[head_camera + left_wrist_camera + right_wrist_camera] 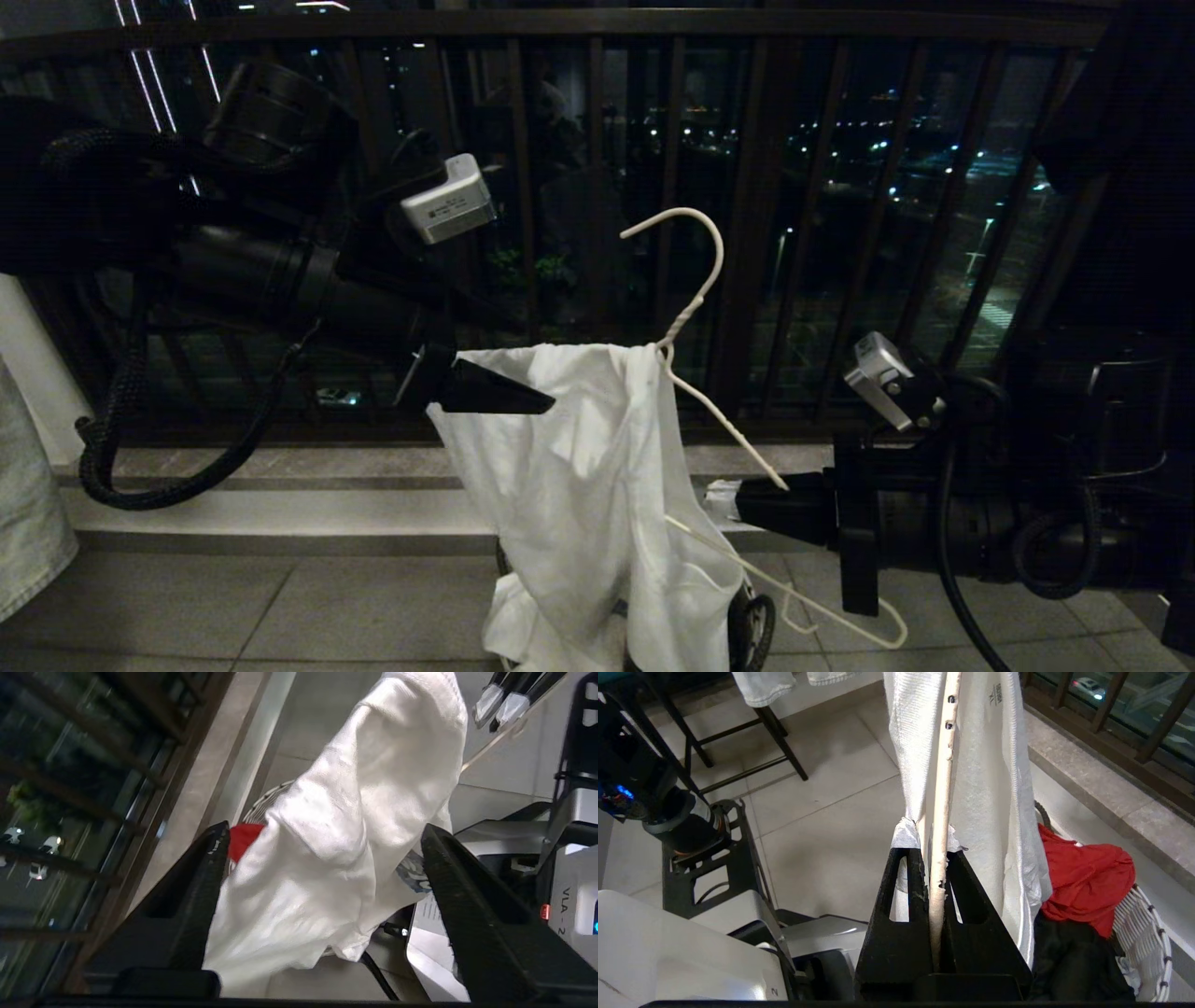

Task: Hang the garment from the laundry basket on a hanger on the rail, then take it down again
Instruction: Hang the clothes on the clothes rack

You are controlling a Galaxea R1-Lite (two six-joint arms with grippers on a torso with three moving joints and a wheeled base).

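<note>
- While the right hand (pixel 747 499) clamps the hanger (pixel 695 299), the garment (pixel 579 467) drapes just beside it.
- Left hand (pixel 322 868) gapes around the soft, light cloth; pinch its shoulder edge.

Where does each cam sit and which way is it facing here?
Head: on the robot's head, facing forward and down at the balcony railing; shows both arms, the shirt on the hanger.
Left wrist: behind the open left gripper, looking down past the shirt to the basket and floor.
Right wrist: behind the right gripper, shut on the hanger; robot base in view.
Shared: all three see the shirt; both wrist views see the red cloth.
</note>
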